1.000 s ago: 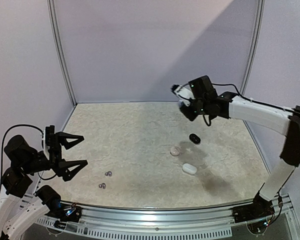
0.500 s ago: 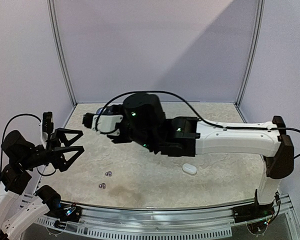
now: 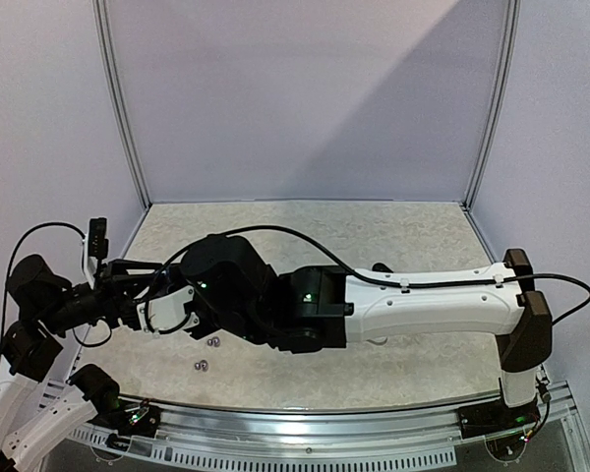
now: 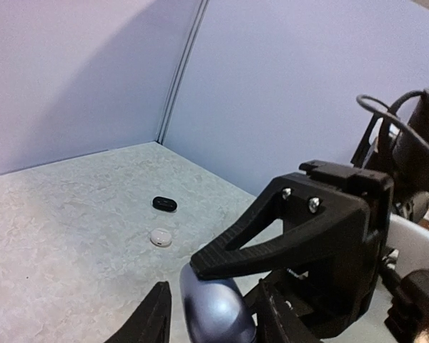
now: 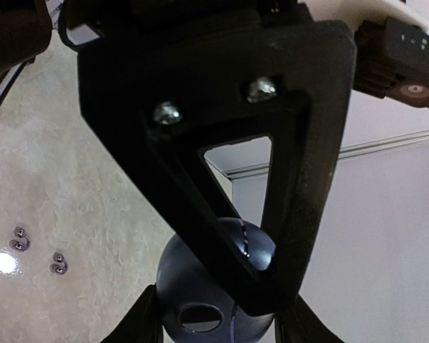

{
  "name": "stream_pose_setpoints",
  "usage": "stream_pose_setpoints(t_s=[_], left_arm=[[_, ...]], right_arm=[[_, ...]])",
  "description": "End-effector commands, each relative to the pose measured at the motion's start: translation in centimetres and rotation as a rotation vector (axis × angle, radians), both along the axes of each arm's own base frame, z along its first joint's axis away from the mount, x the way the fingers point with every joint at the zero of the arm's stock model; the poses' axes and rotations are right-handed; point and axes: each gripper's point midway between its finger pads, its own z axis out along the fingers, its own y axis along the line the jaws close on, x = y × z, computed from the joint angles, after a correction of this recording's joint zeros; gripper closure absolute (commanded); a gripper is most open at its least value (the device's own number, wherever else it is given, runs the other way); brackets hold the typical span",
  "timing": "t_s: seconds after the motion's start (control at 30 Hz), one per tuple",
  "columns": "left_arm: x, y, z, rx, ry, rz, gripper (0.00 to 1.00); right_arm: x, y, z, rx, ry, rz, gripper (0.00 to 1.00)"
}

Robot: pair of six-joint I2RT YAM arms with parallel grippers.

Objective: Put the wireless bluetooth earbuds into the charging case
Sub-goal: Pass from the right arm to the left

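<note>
A rounded blue-grey charging case [image 4: 213, 314] hangs in the air at the left side of the table. My right gripper [image 5: 218, 321] has reached across and is shut on it, the case [image 5: 180, 282] filling the space between its fingers. My left gripper [image 4: 213, 304] has its fingers close on either side of the same case, with a thin strip of table showing beside one finger. The two grippers meet near the left edge [image 3: 143, 295]. Two earbuds [image 3: 214, 342] [image 3: 202, 366] lie on the table below them, and the right wrist view shows both earbuds [image 5: 18, 239] [image 5: 57, 262].
A black case [image 4: 165, 204] and a pale round case [image 4: 160, 237] lie further out on the marbled table [image 3: 305, 231]. My right arm [image 3: 423, 305] stretches across the whole middle of the table. Lilac walls close in the back and sides.
My right arm swung from the back right across to the left with the case. My left gripper, wide open a second ago, has drawn its fingers in around the case.
</note>
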Motion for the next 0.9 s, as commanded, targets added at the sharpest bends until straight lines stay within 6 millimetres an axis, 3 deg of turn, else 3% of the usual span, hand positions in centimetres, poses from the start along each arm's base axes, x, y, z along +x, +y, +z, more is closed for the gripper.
stream_pose_setpoints(t_s=[0.0, 0.1, 0.2, 0.33, 0.63, 0.87], left_arm=[[0.3, -0.3, -0.9, 0.019, 0.041, -0.012, 0.65], [0.0, -0.5, -0.7, 0.012, 0.037, -0.037, 0.73], [-0.1, -0.6, -0.5, 0.011, 0.023, -0.049, 0.97], [-0.5, -0.8, -0.7, 0.013, 0.023, -0.071, 1.00], [-1.9, -0.7, 0.6, 0.045, -0.096, -0.110, 1.00], [-2.0, 0.5, 1.0, 0.159, -0.160, -0.038, 1.00]], right_arm=[[-0.6, 0.6, 1.1, 0.029, 0.008, 0.023, 0.99], [-0.7, 0.7, 1.3, 0.036, 0.019, 0.028, 0.99], [-0.7, 0.7, 1.4, 0.048, 0.029, 0.027, 1.00], [-0.6, 0.7, 1.7, 0.066, 0.034, 0.017, 0.98], [-0.1, 0.5, 2.4, 0.125, 0.126, 0.014, 0.33], [-0.8, -0.3, 3.6, 0.171, 0.365, 0.106, 0.02]])
